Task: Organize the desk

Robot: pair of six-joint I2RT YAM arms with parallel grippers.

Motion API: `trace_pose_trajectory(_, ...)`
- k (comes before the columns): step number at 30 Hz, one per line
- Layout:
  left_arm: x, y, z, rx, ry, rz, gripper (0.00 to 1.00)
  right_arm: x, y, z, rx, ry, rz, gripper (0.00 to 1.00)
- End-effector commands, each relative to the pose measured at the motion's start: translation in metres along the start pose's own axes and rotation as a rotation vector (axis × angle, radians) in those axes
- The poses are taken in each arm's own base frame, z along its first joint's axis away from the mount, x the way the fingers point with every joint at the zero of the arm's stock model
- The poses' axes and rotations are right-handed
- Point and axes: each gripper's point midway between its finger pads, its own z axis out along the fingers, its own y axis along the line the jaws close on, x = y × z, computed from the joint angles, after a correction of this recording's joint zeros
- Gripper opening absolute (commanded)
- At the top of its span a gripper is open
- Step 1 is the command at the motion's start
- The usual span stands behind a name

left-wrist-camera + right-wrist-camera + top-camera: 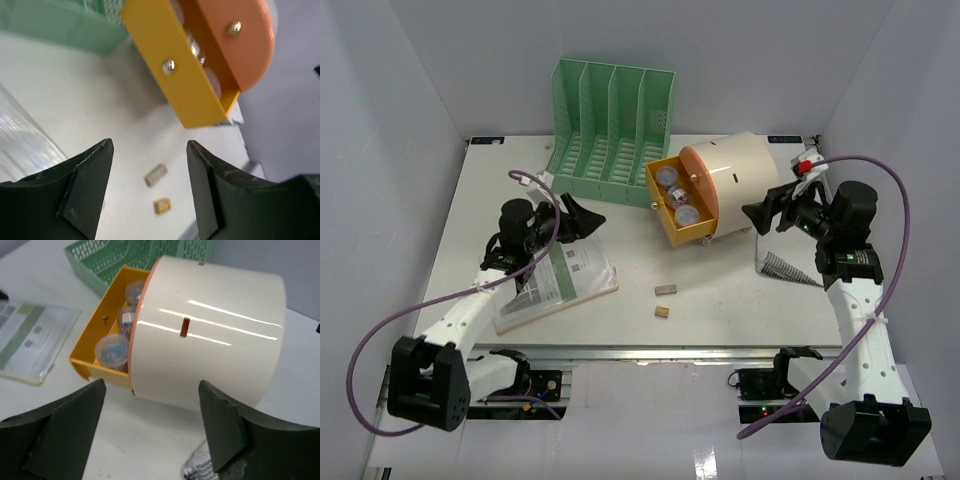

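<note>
Mostly, the printing here is too small to read. The plastic-sleeved booklet [560, 285] at lower left of the overhead view carries green-and-grey blocks of text that stay illegible, and the left arm covers part of it. The desk [720, 320] fills the middle of that view, a white top with a metal rail along its lower edge. At upper centre stands a green slotted file rack [605, 130]. Just right of it sits a cream cylindrical drawer box [745, 180], its yellow drawer [675, 225] pulled out toward the left. Inside are three small clear-lidded jars [677, 197], their contents blurred. Two small blocks [667, 289] lie below the drawer, apart from each other; what they are cannot be told. A patterned wedge [785, 268] at the right is half hidden under the right arm. The left gripper [150, 145] hangs near the booklet's upper corner, jaws apart and empty. The right gripper [152, 385] has its jaws apart beside the box, holding nothing.
</note>
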Motion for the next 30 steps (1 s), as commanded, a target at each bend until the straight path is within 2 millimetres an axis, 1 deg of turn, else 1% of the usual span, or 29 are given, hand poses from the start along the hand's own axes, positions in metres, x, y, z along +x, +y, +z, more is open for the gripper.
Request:
trace_pose_trajectory(1,0.037,-0.031,0.012,0.302,0.12,-0.163,0.68,-0.036,-0.039,0.011,0.175,-0.136,0.179,0.94)
trace_pose_trajectory(3,0.038,-0.03,0.021,0.319,0.132,-0.178,0.69,-0.044,-0.048,0.008,0.2,-0.2,0.202,0.98)
trace_pose_trajectory(4,0.037,-0.029,0.03,0.323,0.139,-0.185,0.69,-0.047,-0.049,0.008,0.202,-0.241,0.217,0.94)
trace_pose_trajectory(5,0.037,-0.029,0.035,0.329,0.148,-0.188,0.69,-0.046,-0.054,0.009,0.216,-0.257,0.234,0.92)
trace_pose_trajectory(8,0.041,-0.035,0.056,0.345,0.192,-0.192,0.7,-0.045,-0.07,0.011,0.249,-0.281,0.264,0.9)
trace_pose_trajectory(10,0.035,-0.043,0.075,0.364,0.2,-0.166,0.7,-0.046,-0.083,0.011,0.278,-0.298,0.274,0.9)
trace_pose_trajectory(11,0.038,-0.042,0.084,0.359,0.215,-0.17,0.7,-0.044,-0.089,0.012,0.289,-0.301,0.283,0.9)
trace_pose_trajectory(12,0.036,-0.048,0.091,0.367,0.218,-0.162,0.7,-0.042,-0.095,0.014,0.294,-0.306,0.292,0.9)
trace_pose_trajectory(13,0.042,-0.044,0.1,0.355,0.233,-0.168,0.7,-0.04,-0.097,0.015,0.288,-0.305,0.315,0.91)
trace_pose_trajectory(16,0.048,-0.047,0.12,0.341,0.257,-0.166,0.7,-0.025,-0.108,0.026,0.267,-0.283,0.379,0.93)
trace_pose_trajectory(17,0.048,-0.049,0.126,0.341,0.259,-0.16,0.7,-0.022,-0.109,0.029,0.252,-0.279,0.396,0.94)
trace_pose_trajectory(18,0.054,-0.045,0.131,0.327,0.276,-0.17,0.7,-0.017,-0.111,0.033,0.246,-0.268,0.423,0.95)
trace_pose_trajectory(20,0.055,-0.049,0.141,0.322,0.284,-0.167,0.7,-0.008,-0.11,0.041,0.206,-0.247,0.457,0.97)
trace_pose_trajectory(21,0.052,-0.052,0.147,0.323,0.283,-0.158,0.7,-0.004,-0.106,0.046,0.167,-0.233,0.472,0.95)
trace_pose_trajectory(23,0.057,-0.051,0.156,0.309,0.301,-0.153,0.7,0.006,-0.1,0.054,0.104,-0.205,0.504,0.83)
trace_pose_trajectory(25,0.056,-0.056,0.166,0.311,0.307,-0.148,0.7,0.015,-0.099,0.06,0.07,-0.181,0.533,0.69)
trace_pose_trajectory(26,0.056,-0.058,0.171,0.314,0.31,-0.145,0.69,0.019,-0.097,0.061,0.055,-0.172,0.538,0.65)
trace_pose_trajectory(28,0.056,-0.066,0.182,0.325,0.318,-0.136,0.69,0.023,-0.093,0.063,0.032,-0.16,0.541,0.59)
trace_pose_trajectory(30,0.058,-0.075,0.192,0.339,0.327,-0.126,0.68,0.029,-0.088,0.064,0.005,-0.146,0.547,0.56)
